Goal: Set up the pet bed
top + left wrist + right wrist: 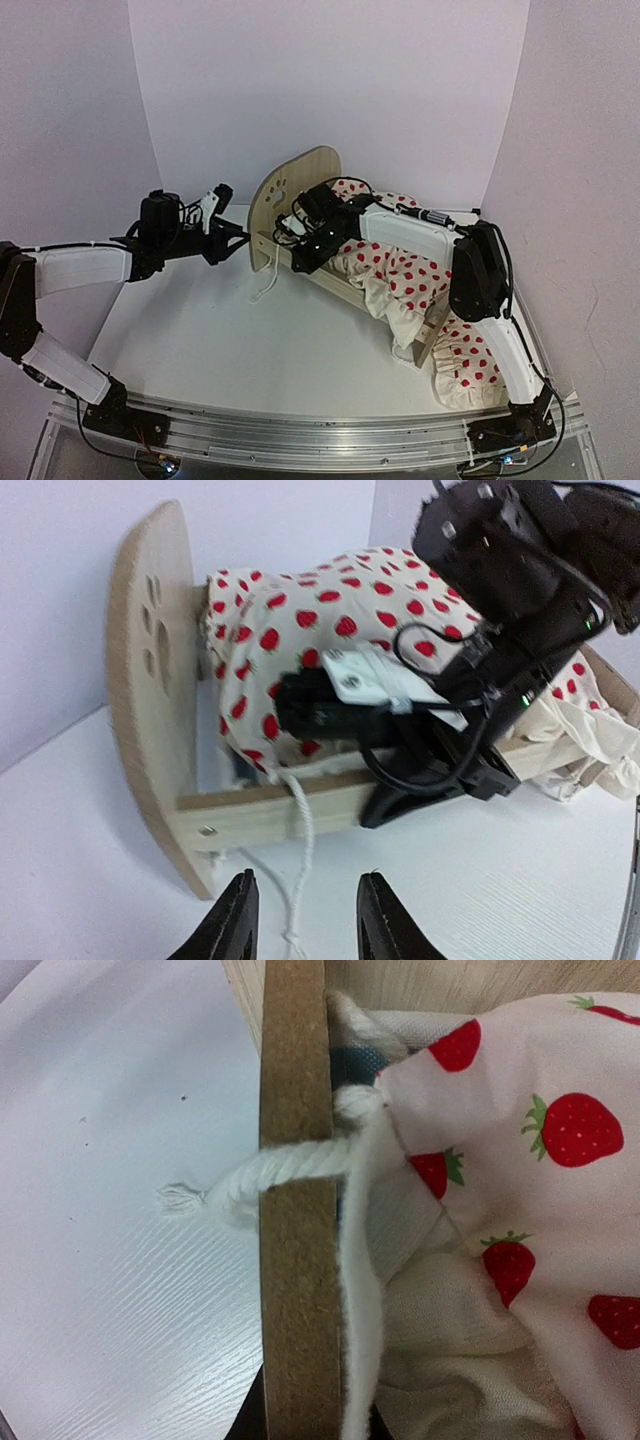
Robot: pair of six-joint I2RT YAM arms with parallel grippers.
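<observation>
The plywood pet bed (296, 195) stands mid-table, its paw-print headboard (150, 680) toward the left arm. A strawberry-print pillow (320, 630) and a cream red-spotted blanket (400, 280) cover its mattress. My right gripper (298, 258) is shut on the near side rail (295, 1260) close to the headboard, one finger on each side of the board. A white cord (300, 850) hangs from the pillow over that rail onto the table. My left gripper (305, 920) hovers in front of the rail, open, with the cord's knotted end lying loose between its fingers (238, 925).
The blanket spills over the near rail by the footboard (430, 340), and a separate frilled pillow lies on the table at the right (465, 365). White walls close in the back and both sides. The right arm (480, 270) reaches across the bed from the right.
</observation>
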